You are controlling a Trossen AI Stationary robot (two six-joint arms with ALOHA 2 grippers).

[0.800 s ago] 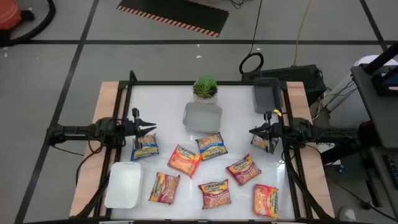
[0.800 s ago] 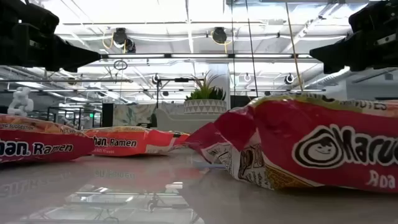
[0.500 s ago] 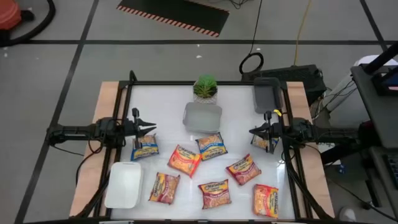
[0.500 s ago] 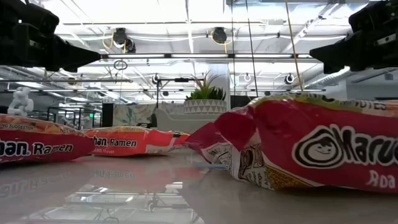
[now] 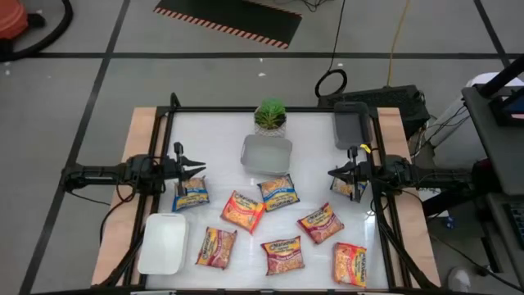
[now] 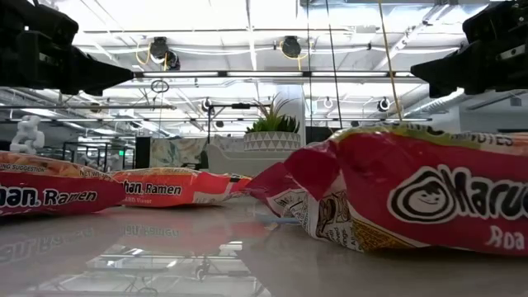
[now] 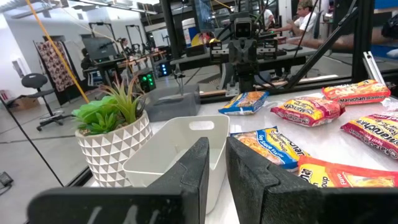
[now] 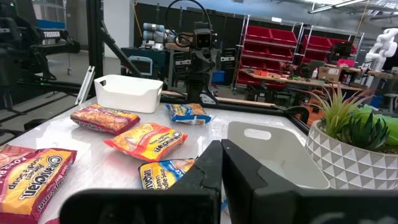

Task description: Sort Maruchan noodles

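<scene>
Eight packets (image 5: 243,210) lie loose on the table (image 5: 311,160), none sorted, while the left end effector (image 5: 199,169) and right end effector (image 5: 333,173) hover clenched and empty, so each should open before descending squarely over its nearest blue packet (image 5: 191,195).

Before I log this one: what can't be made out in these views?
- Blue packet, high view: mostly under the right gripper, so its label is unreadable.
- Near packet, low view: cut off by the picture's edge, and it blocks the table behind.
</scene>
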